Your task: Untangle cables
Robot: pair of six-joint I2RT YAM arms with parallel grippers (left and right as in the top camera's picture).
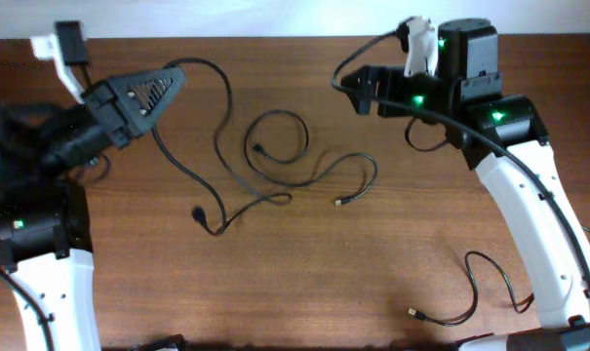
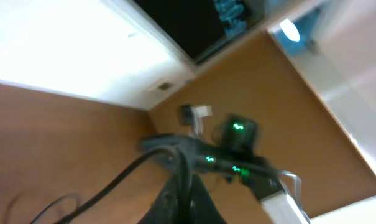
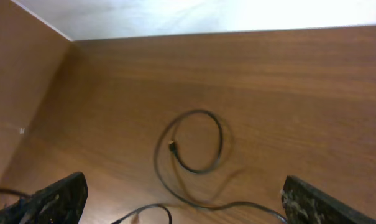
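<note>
Thin black cables (image 1: 275,114) lie loosely crossed mid-table. One forms a loop with a small plug end (image 1: 258,149) and runs right to a gold-tipped end (image 1: 338,203). Another arcs from my left gripper (image 1: 176,73) down to a black plug (image 1: 197,212). My left gripper is shut on that cable; in the left wrist view the cord (image 2: 113,183) runs out of the closed jaws (image 2: 183,182). My right gripper (image 1: 356,93) is open and empty, raised above the loop. The right wrist view shows the loop (image 3: 221,143) between the spread fingers (image 3: 184,205).
A separate thin cable (image 1: 470,292) with a gold tip (image 1: 413,313) lies at the front right beside the right arm's base. The right arm (image 2: 237,165) shows in the left wrist view. A white wall borders the table's far edge (image 3: 225,31).
</note>
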